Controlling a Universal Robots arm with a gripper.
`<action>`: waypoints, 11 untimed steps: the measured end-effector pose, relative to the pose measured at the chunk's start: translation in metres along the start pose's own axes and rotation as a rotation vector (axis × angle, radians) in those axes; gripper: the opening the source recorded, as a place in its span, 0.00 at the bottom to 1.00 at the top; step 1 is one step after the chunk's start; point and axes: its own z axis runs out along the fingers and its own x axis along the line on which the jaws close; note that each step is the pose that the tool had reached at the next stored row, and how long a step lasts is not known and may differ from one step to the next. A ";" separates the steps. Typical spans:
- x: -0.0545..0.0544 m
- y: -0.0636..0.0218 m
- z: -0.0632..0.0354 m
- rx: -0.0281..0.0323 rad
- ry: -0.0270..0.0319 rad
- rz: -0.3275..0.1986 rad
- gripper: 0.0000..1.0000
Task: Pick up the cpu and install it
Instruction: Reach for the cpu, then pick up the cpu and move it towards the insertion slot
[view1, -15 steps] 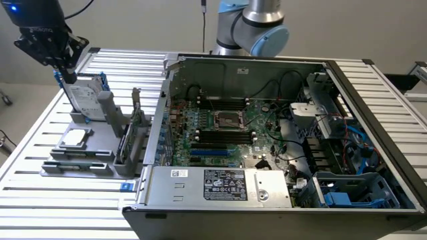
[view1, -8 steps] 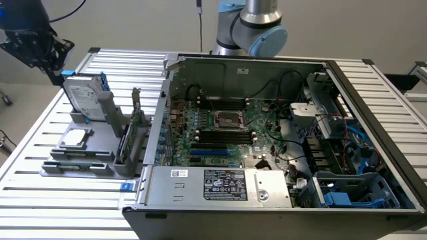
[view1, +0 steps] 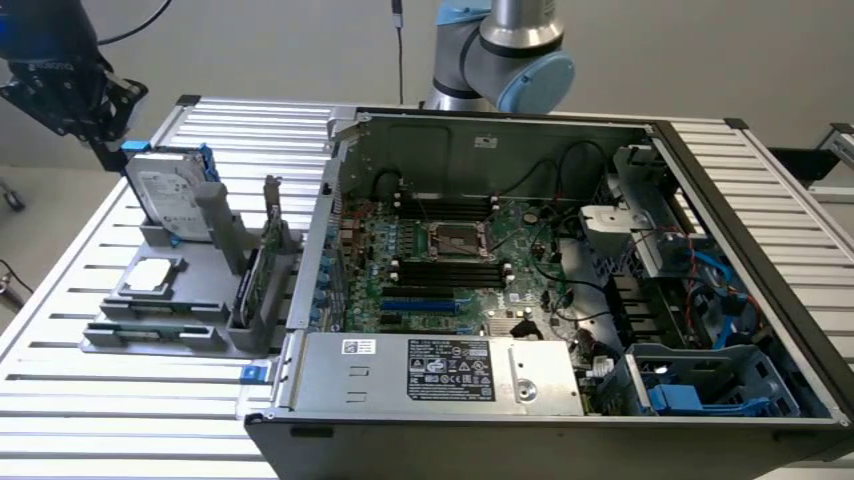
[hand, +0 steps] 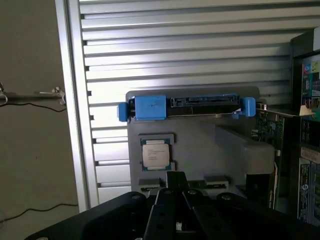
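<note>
A slatted aluminium table carries two things. An open computer case takes up the middle and the exterior view's right. A grey fixture tray sits at the exterior view's left, just beside the case.

The cpu lies flat in a shallow square recess of the tray, untouched. Directly behind it in the frame, a labelled hard drive stands upright in a blue bracket. A tall grey post and an upright green expansion card rise between the cpu and the case wall. Inside the case, the motherboard's bare socket sits in the middle, with black cables looping around it. A boxy power supply with a printed label lies along the near edge.

The arm, grey tubes with pale blue joint caps, rises behind the case at the top centre. The gripper hangs in the upper left of the exterior frame, above and left of the hard drive, well apart from the cpu. Its black fingers are pressed together and grip nothing. In the wrist view the cpu shows between the fingertips and the drive's blue-bracketed edge.

The cpu's top is dull silver metal with fine print, square, on a thin green rim. The tray is matt grey plastic.
</note>
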 end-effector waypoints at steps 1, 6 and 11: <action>0.000 0.0000 0.0000 0.0004 -0.0001 0.000 0.11; 0.000 0.0000 0.0000 0.0028 -0.0002 0.000 0.11; 0.000 0.0000 0.0000 0.0051 -0.0004 -0.001 0.24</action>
